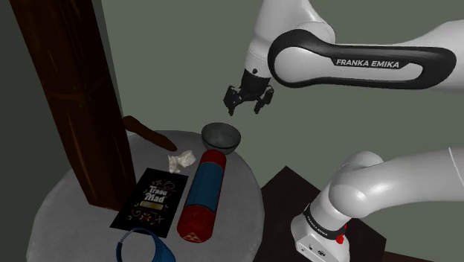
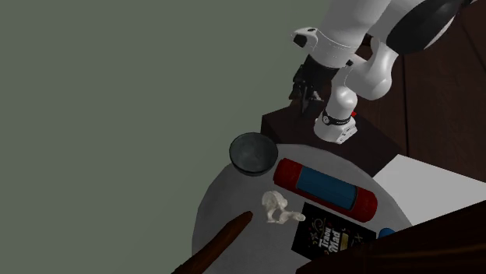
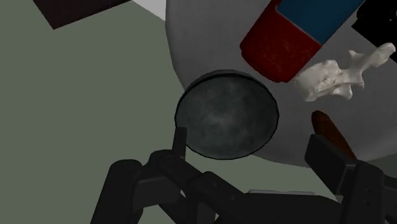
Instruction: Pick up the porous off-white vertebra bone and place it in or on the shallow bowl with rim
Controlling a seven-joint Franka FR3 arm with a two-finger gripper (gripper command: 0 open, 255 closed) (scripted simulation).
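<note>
Your gripper [image 1: 249,98] hangs high up with its fingers [image 3: 180,141] spread apart and nothing between them, so I'd say the pick hasn't started yet. It's near the table's [image 1: 65,223] edge on the stand's [image 1: 286,186] side, tilted so the wrist camera takes in the bowl and the bone together, which looks like a decent spot to line up from. Closest to you on the table is the bowl [image 1: 221,136]. It's dark grey and shallow, upright with its mouth up, right at that near edge and with nothing in it, so it's ready for a drop. Further in, toward the middle of the table, is the bone [image 1: 181,158], lying loose on the tabletop and apart from the bowl. It's off-white and lumpy, with a chunky body and thin prongs sticking out, and the surface looks rough and mottled in the wrist view. It sits just beside the red end of a red-and-blue tube [image 1: 206,195] that's lying on its side. My guess is you'll want to pinch the chunky body and keep the fingers off the tube. Beyond the bone, a brown stick [image 1: 147,132] lies at the far edge. A black card [image 1: 152,197] lies flat alongside the tube.
</note>
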